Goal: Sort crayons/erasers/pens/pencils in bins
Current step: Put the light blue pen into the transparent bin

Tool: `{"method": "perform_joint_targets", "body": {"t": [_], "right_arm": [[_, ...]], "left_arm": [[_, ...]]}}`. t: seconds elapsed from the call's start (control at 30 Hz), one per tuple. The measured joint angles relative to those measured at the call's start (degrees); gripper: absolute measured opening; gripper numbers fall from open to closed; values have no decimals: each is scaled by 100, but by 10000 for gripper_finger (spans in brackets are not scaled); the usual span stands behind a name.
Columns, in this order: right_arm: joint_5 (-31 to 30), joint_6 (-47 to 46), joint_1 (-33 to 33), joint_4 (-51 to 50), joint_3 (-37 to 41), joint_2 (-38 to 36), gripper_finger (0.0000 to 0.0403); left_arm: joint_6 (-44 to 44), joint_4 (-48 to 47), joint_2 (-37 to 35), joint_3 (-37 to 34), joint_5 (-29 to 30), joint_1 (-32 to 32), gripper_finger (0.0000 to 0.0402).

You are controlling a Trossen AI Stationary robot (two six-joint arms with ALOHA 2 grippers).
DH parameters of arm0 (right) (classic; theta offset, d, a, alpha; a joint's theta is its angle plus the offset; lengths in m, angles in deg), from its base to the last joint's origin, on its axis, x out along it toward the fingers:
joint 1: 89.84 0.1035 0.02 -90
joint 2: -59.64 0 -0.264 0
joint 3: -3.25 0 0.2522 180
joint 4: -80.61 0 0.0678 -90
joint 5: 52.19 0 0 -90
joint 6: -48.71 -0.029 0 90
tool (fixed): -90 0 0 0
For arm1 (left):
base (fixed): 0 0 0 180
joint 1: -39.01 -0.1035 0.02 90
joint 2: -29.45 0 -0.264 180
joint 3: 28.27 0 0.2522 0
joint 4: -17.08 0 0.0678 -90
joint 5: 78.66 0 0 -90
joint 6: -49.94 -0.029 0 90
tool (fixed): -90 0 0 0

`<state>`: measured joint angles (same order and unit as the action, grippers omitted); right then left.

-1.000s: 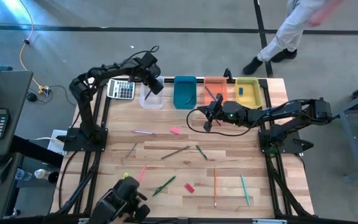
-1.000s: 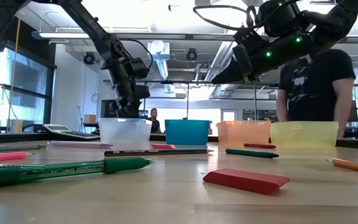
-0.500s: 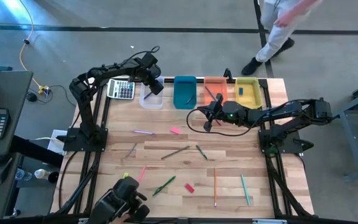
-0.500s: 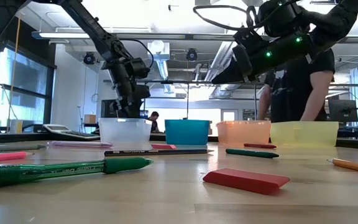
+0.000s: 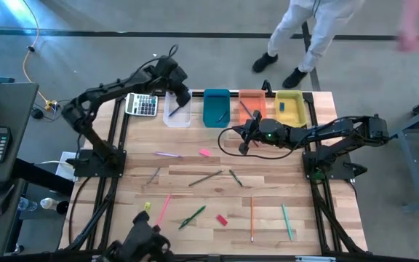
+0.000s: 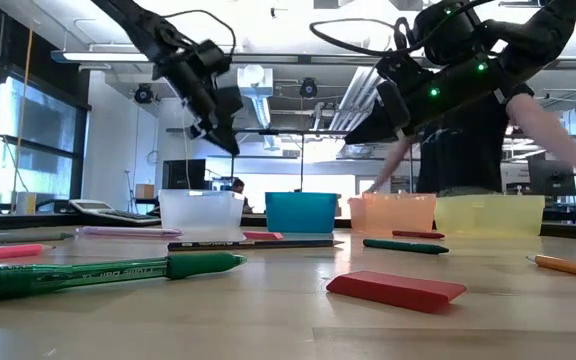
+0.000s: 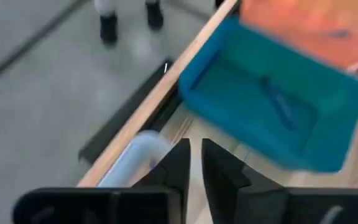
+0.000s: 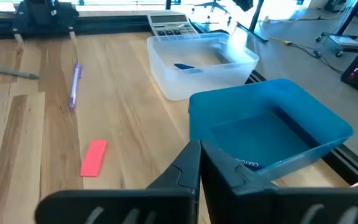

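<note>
Four bins stand in a row at the far edge: clear (image 5: 177, 113), blue (image 5: 217, 108), orange (image 5: 252, 103) and yellow (image 5: 291, 108). My left gripper (image 5: 182, 93) hangs high over the clear bin, slanting down; its fingers (image 7: 195, 152) are shut with nothing between them. My right gripper (image 5: 244, 140) hovers shut and holding nothing on the near side of the blue and orange bins. A pink eraser (image 5: 205, 153), a red eraser (image 5: 222, 219) and a yellow eraser (image 5: 148, 207) lie flat on the table among several pens and pencils. A small blue thing (image 8: 184, 66) lies in the clear bin.
A grey calculator (image 5: 142, 104) lies left of the clear bin. A purple pen (image 5: 168, 154), green pens (image 5: 192, 216), an orange pencil (image 5: 252, 218) and a teal stick (image 5: 287, 222) are scattered over the table's middle and near part. A person (image 5: 304, 33) walks just beyond the far edge.
My left gripper has risen from just above the clear bin to well over it and has tipped closer to level. The person beyond the far edge has walked toward the left. My right arm has kept still.
</note>
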<state>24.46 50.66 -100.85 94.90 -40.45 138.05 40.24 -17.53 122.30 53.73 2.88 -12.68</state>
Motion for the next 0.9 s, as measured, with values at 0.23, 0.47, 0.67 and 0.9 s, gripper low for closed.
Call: {"method": "perform_joint_targets", "body": {"t": [0.23,0.47,0.67,0.9], "right_arm": [[0,96,0,10,0,0,2],[0,-40,0,26,0,0,2],[-9,-388,55,-881,-458,0,2],[-389,-1089,352,-3868,-1669,0,2]], "left_arm": [[329,2625,-811,-1568,-595,450,2],[799,4731,-1251,-3032,-659,873,1],[1293,6561,-1288,-4139,-655,1135,0],[1405,8197,-1288,-5002,-641,1159,0]]}}
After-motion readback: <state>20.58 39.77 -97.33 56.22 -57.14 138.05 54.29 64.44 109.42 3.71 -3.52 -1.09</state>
